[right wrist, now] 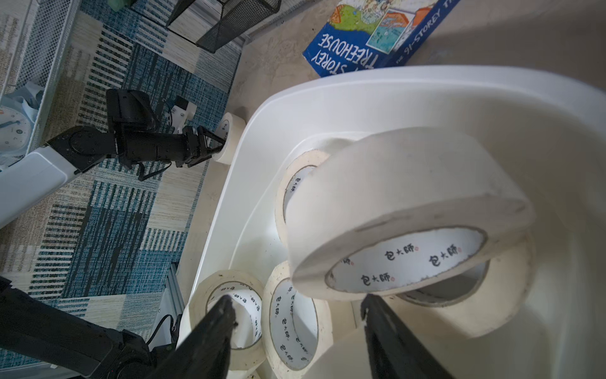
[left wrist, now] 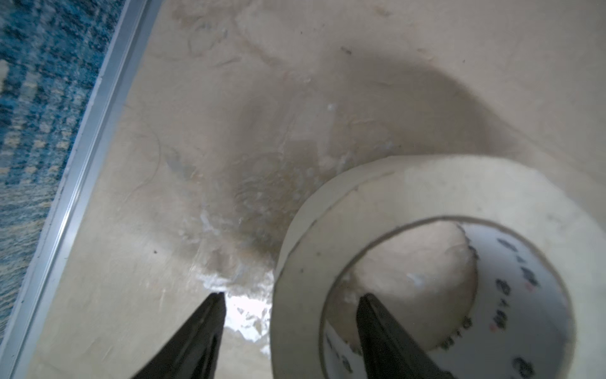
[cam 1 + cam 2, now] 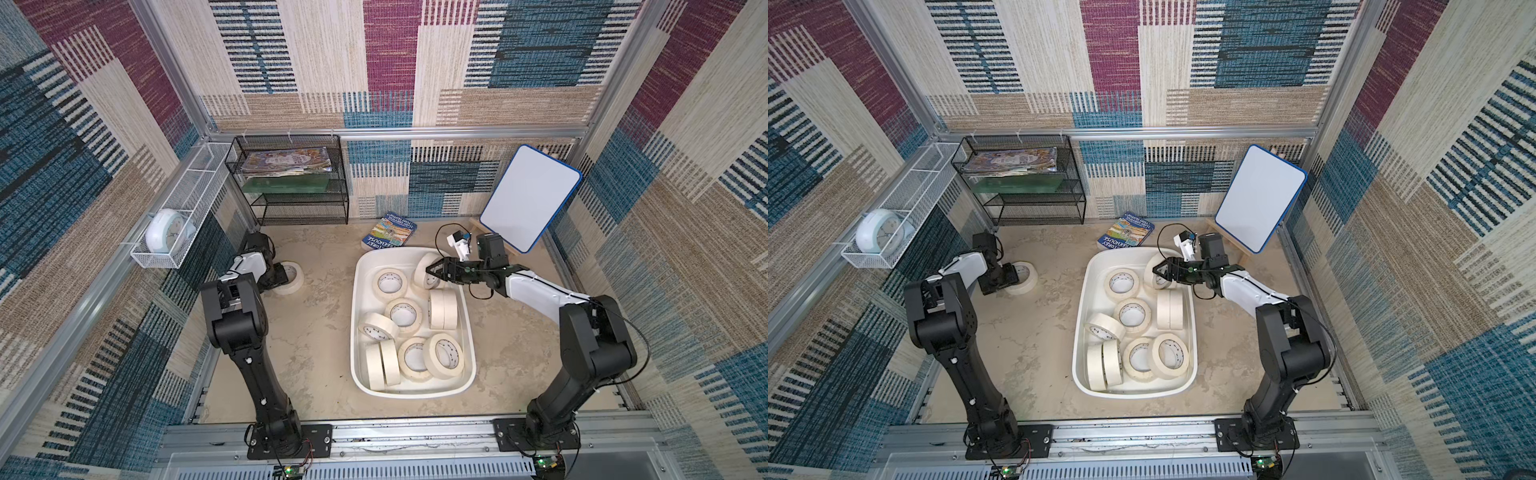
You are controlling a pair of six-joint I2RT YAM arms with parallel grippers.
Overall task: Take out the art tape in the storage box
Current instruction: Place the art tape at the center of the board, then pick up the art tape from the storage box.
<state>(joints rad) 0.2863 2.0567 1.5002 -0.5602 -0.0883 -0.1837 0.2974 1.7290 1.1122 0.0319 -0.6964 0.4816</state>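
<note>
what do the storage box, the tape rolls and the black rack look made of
Storage box: smooth white plastic, likely; glossy moulded rolled rim.
Tape rolls: matte cream paper tape, seemingly, wound on white printed cores, perhaps card.
Rack: black wire mesh, probably coated metal; you can see through it.

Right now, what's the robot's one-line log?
left hand: open, astride tape roll on table | right hand: open, at leaning roll in storage box

Eleven rolls of art tape in view — ten in the one storage box, one lone roll on the surface, one book, one whiteboard, one clock, one wire rack, one wire basket, two arms.
</note>
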